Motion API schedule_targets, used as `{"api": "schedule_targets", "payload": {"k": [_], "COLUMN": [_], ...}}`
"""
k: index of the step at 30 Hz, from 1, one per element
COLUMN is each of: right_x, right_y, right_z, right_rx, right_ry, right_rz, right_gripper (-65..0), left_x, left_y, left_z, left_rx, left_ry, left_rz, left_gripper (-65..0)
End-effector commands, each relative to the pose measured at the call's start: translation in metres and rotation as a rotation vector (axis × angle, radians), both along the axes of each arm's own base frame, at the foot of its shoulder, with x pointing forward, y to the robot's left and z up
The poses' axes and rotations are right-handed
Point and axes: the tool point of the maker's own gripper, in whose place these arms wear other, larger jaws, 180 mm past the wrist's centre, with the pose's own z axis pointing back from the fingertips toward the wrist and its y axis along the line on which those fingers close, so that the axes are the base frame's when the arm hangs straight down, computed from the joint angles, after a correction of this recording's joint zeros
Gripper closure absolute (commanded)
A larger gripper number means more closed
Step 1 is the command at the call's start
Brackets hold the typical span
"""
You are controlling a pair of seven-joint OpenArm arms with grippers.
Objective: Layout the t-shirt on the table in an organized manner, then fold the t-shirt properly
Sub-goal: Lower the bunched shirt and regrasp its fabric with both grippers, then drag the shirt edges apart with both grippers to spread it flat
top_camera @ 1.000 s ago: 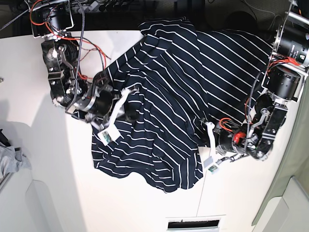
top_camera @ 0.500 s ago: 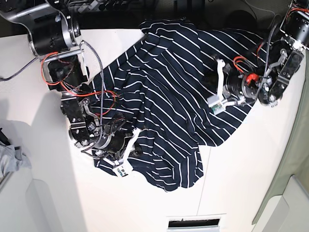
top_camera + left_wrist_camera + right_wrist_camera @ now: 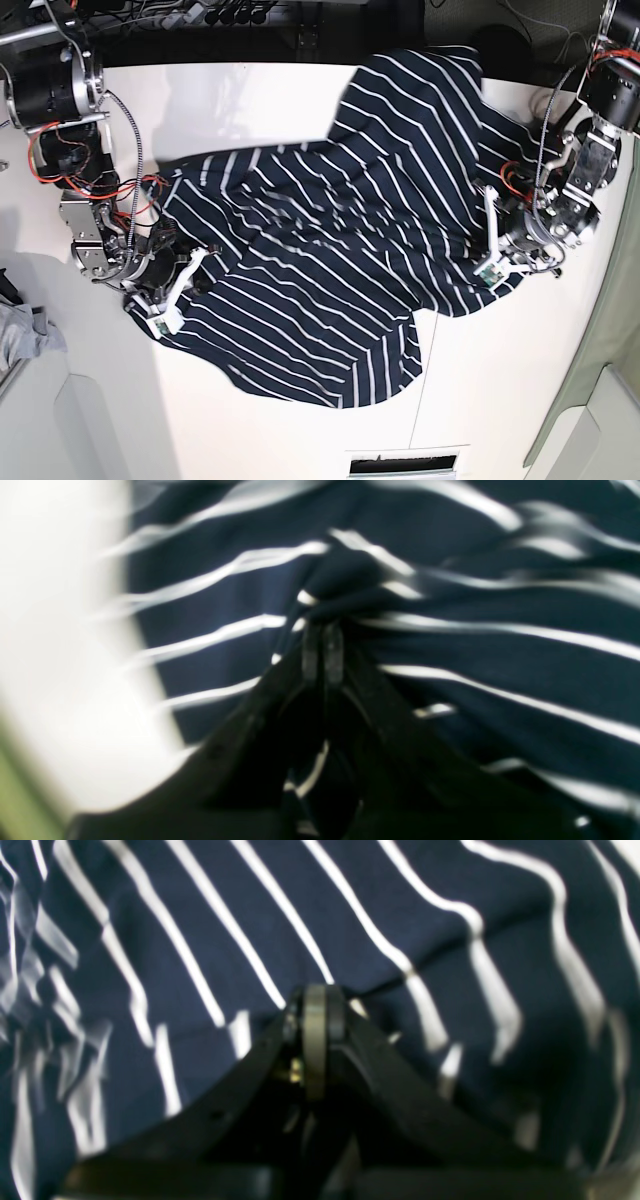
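Both arms have dragged the t-shirt (image 3: 330, 250) wider across the surface (image 3: 250, 100) since half a second ago.

No writing is legible on the shirt or arms. Left end effector (image 3: 322, 630) is pressed together, pinching a bunched fold at the shirt's edge; right end effector (image 3: 315, 1000) is pinched shut on striped cloth at the opposite edge, both arms low and bent.
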Motion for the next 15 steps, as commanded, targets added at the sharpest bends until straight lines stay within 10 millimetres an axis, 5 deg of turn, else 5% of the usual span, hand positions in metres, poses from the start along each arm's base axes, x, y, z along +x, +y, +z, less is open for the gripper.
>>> {"api": "schedule_targets", "payload": {"k": [1,7,11,15], "right_x": [0.001,-0.031,-0.061,-0.078], "right_y": [-0.008,-0.020,-0.015,-0.011], "right_z": [0.002,-0.010,-0.022,-0.025], "right_rx": [-0.023,-0.033,-0.033,-0.005], "right_ry": [-0.002,0.004,0.032,0.029], "right_rz": [-0.001,0.006,0.024,-0.004], "right_gripper": [0.0,0.0,0.0,0.0], "left_x": [0.018,0.085,0.094,0.099], "left_y": [-0.005,-0.066,-0.115,-0.127], "left_z": [0.010,0.043,0.045,0.044], "left_rx": [-0.011,-0.055,-0.021,0.064], "left_ry": [-0.033,-0.128,-0.138,-0.188], "left_rz": [-0.022,-0.142,-0.280,-0.324], "left_gripper": [0.0,0.0,0.0,0.0]}}
